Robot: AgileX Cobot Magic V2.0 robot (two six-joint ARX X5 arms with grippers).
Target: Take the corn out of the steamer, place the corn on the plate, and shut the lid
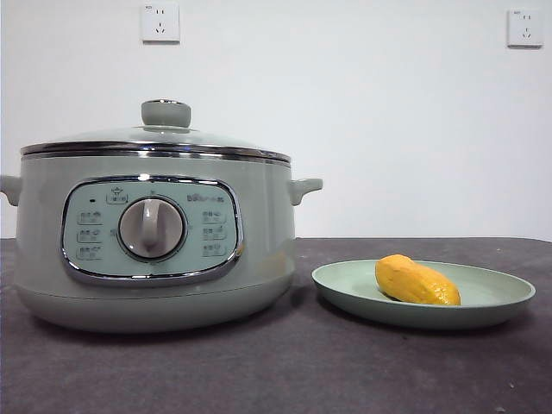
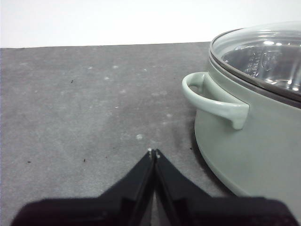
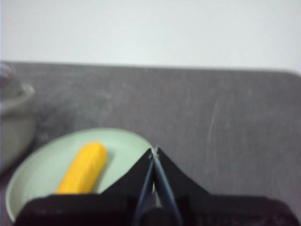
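My left tool [image 2: 154,153] hangs low over the bare dark surface [image 2: 84,103], jaws pressed together on nothing, the steamer [image 2: 249,136] just beside it with its side handle [image 2: 214,96] close. My right tool [image 3: 154,151] is pinched closed and empty too, sitting over the near rim of the plate [image 3: 37,174]. From the front, the plate [image 1: 496,297] sits towards the right edge of the surface, and the corn [image 1: 416,281] lies on its side in it, tapered end pointing forward. Beside it the steamer [image 1: 147,250] wears its lid [image 1: 155,142], which looks seated all round. To me the job looks finished, so the risk now is my own retreat: a careless swing of my right tool could clip the plate rim and roll the corn out, or my left could knock that handle and jar the lid askew.
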